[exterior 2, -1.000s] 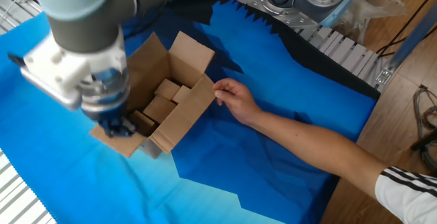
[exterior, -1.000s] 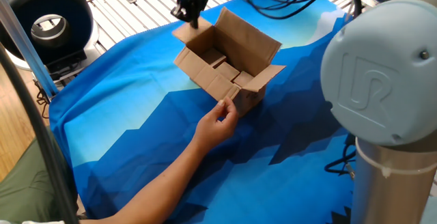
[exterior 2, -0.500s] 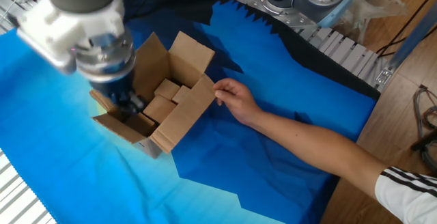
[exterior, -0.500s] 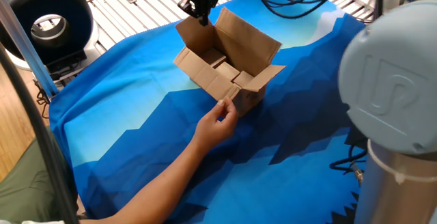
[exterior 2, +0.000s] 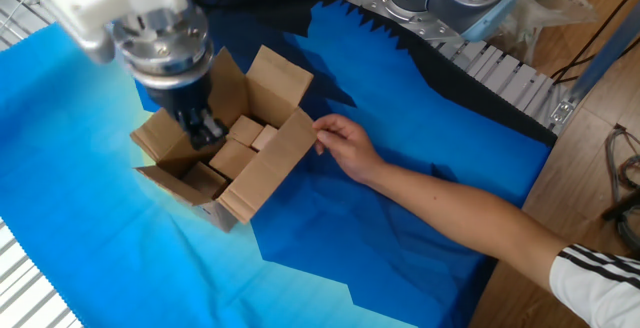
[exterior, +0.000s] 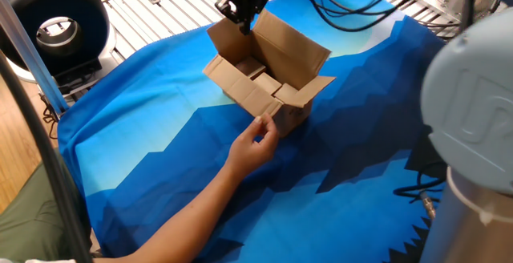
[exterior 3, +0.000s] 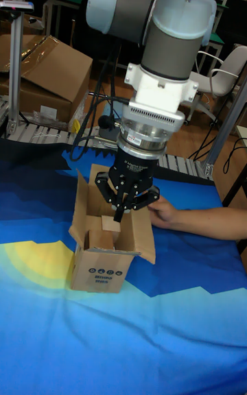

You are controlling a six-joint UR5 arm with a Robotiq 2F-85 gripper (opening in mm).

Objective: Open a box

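Box [exterior: 268, 78] sits right under the gripper [exterior 2: 205, 133], on a blue cloth [exterior: 160, 167], with its top flaps folded out and its inside showing. The gripper's fingers [exterior 3: 121, 208] point down, pressed close together with nothing between them, just over the open top near 1 flap. That flap stands up just beside the gripper; the other flaps lean away from it. On the far side of the box from the gripper, a person's hand [exterior: 256, 144] touches the box's edge. The cloth beyond the box, away from the gripper, is bare and wide.

Both fixed table views look down into the box and show small brown blocks [exterior 2: 245, 138] lying below the gripper. The tall fixed view does not show these well, but it shows dark print on the box's front wall [exterior 3: 103, 273], below and in front of the gripper. It also shows a bigger cardboard box [exterior 3: 44, 76] well behind the gripper.
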